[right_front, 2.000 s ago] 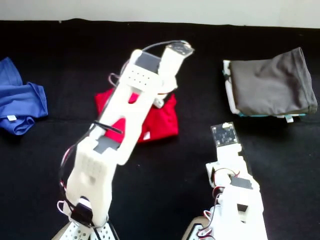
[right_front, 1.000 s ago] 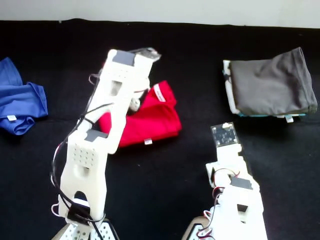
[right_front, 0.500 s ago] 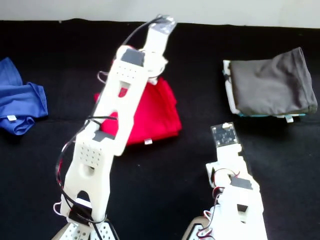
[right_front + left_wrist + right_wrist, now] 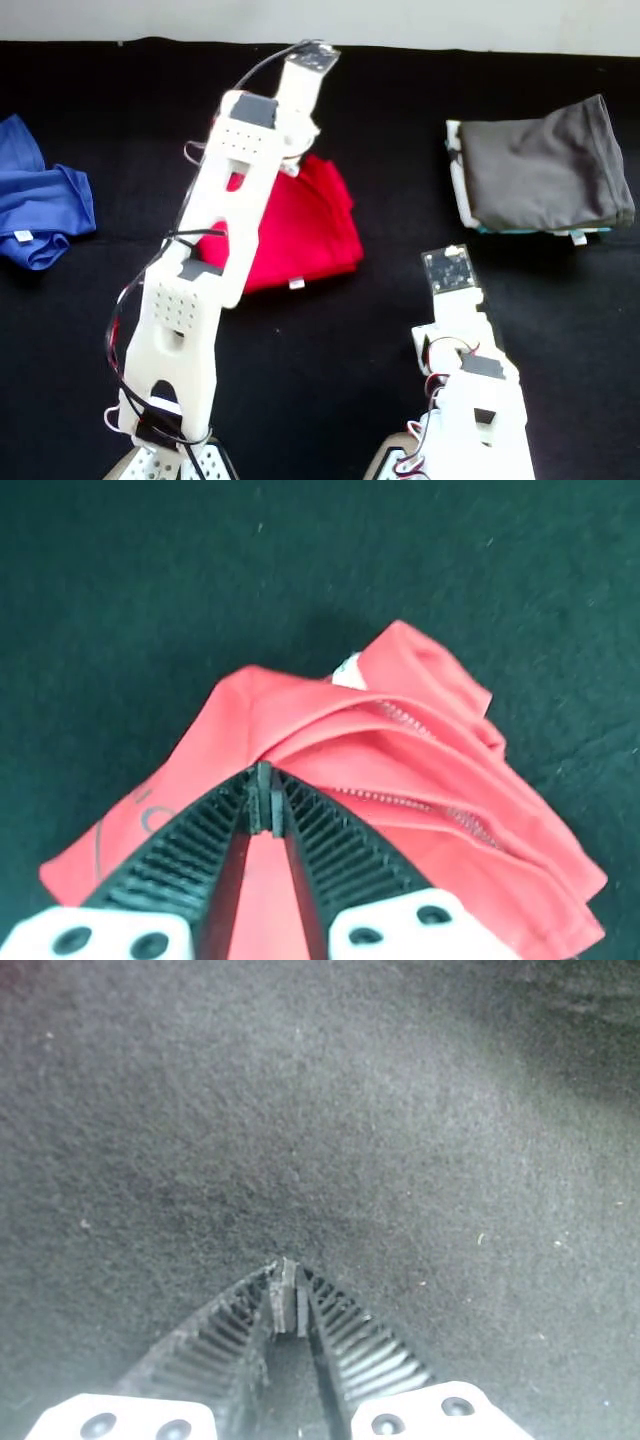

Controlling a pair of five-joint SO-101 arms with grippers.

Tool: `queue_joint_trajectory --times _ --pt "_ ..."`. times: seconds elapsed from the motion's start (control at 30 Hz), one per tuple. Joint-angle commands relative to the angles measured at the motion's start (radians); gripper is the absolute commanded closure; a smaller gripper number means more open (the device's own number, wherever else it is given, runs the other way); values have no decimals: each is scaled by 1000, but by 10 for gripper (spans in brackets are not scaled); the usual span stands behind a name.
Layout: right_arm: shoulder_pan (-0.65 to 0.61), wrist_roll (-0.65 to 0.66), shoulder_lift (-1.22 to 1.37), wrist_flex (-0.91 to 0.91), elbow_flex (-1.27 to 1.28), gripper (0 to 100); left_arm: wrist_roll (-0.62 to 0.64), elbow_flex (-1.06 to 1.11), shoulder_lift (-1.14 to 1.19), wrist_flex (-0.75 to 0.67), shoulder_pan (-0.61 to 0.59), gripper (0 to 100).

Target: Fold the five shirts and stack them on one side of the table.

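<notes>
A red shirt (image 4: 312, 228) lies crumpled in the middle of the black table (image 4: 400, 120). My left gripper (image 4: 262, 802) is at the shirt's far edge, shut on a pinch of red shirt (image 4: 420, 750), whose folds run up to the tips. In the high view the left arm (image 4: 225, 210) stretches over the shirt and hides its left part. A blue shirt (image 4: 40, 205) lies loose at the table's left edge. Folded shirts, a grey one (image 4: 540, 165) on top, are stacked at the right. My right gripper (image 4: 288, 1295) is shut on nothing, low over bare cloth.
The right arm (image 4: 470, 375) is drawn back at the table's near edge, below the stack. A black cloth covers the whole table, and a pale wall runs along the far edge.
The left arm swung left and then toward the far edge, dragging the red shirt's edge with it; the shirt now spreads wider. In the last half second it shifted slightly left. The right arm stayed still.
</notes>
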Motion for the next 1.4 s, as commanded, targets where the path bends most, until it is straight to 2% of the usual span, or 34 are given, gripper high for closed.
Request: queue_joint_trajectory --times 0.0,0.23,0.47,0.6,0.67,0.83,1.0,1.37 --pt "5 9 -4 -24 8 991 3 -45 38 -6 18 991" --pt "5 9 -4 -24 8 991 6 -58 99 -155 125 991" --pt "5 9 -4 -24 8 991 3 -232 108 -173 214 991" --pt "5 9 -4 -24 8 991 3 -278 99 -164 196 991" --pt "5 9 -4 -24 8 991 3 -325 99 -107 159 991" --pt "5 9 -4 -24 7 991 2 -424 108 137 73 991" --pt "5 9 -4 -24 7 991 2 -354 113 158 28 991" --pt "5 9 -4 -24 7 991 2 -311 331 -155 154 991"
